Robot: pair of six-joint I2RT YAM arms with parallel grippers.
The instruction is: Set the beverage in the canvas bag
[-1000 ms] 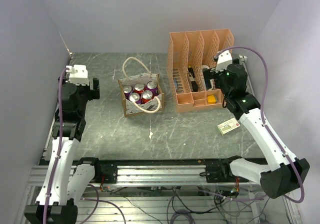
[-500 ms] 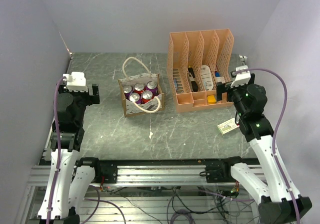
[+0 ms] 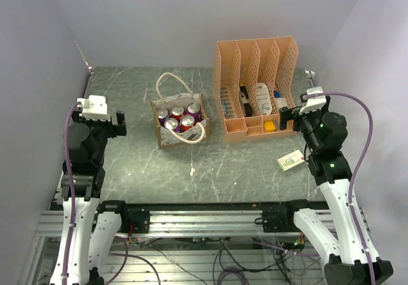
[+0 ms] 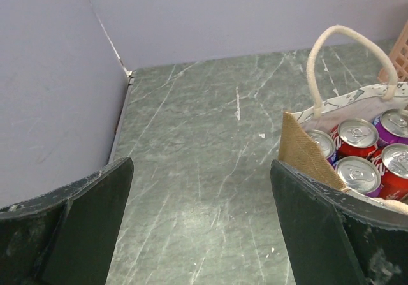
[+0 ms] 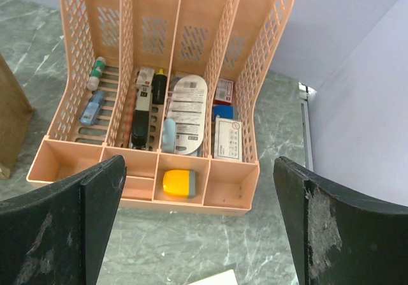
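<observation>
Since beverage cans (image 3: 178,111) (red and purple) already fill the canvas bag (image 3: 171,140), the task looks done; left claw (image 4: 201,221) and right claw (image 5: 197,221) hang spread, empty.

orange file organizer (image 3: 228,74) stands near what may be a carton (image 3: 291,161).

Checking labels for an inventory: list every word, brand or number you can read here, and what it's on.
Nothing reads clearly.
Red cans in the canvas bag: white script, cut off, unreadable.
White oval pack in the orange file organizer: print too small.
White card beside it: too small.
Small box outside the organizer: blurred.
</observation>
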